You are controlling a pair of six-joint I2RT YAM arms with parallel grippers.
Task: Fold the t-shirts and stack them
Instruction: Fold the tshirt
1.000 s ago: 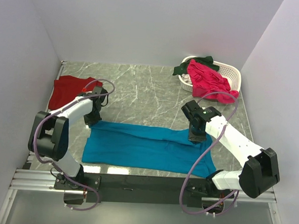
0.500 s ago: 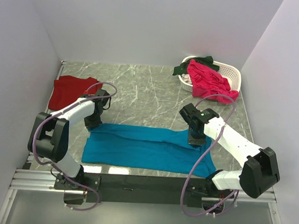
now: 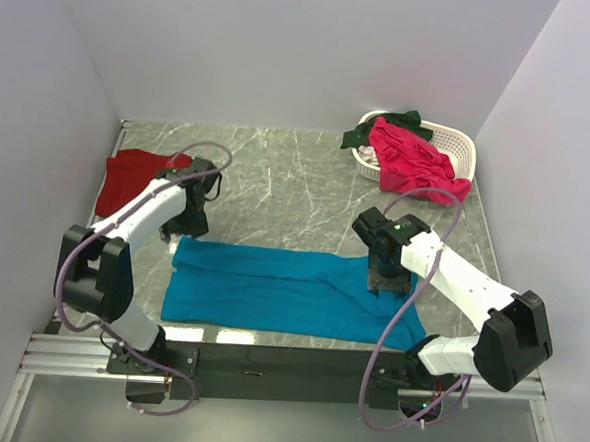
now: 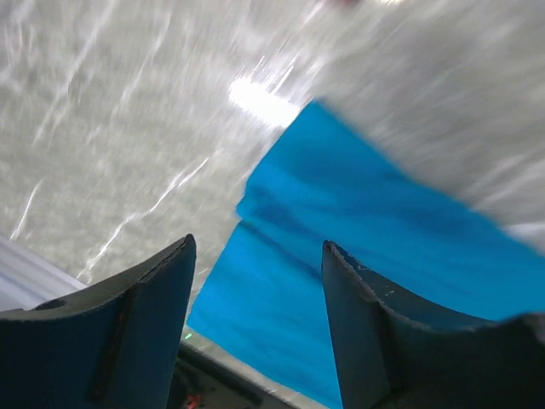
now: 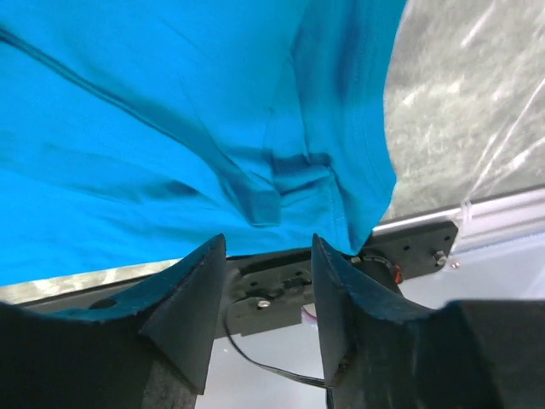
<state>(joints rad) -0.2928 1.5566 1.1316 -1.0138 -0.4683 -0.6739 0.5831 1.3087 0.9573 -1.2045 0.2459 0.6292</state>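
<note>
A teal-blue t-shirt (image 3: 271, 292) lies flat in a long folded band across the near half of the table. Just off the band's far-left corner hangs my left gripper (image 3: 189, 225), open and empty. In the left wrist view my left gripper (image 4: 258, 247) has the blue cloth (image 4: 366, 221) below and beyond its spread fingers. Over the shirt's right end my right gripper (image 3: 388, 279) also stands open. The right wrist view has the blue cloth (image 5: 170, 119) past my right gripper (image 5: 266, 243), with nothing held. A dark red t-shirt (image 3: 129, 176) lies folded at the far left.
A white slatted basket (image 3: 458, 143) stands at the far right, with a bright pink shirt (image 3: 414, 160) spilling over its rim and a dark green one (image 3: 373, 132) behind. Grey walls close in on three sides. A metal rail (image 3: 266, 362) runs along the near edge.
Both grippers have opened and let go of the teal-blue shirt. The left gripper has risen a little above its corner. The shirt's far edge now rests on the table.
</note>
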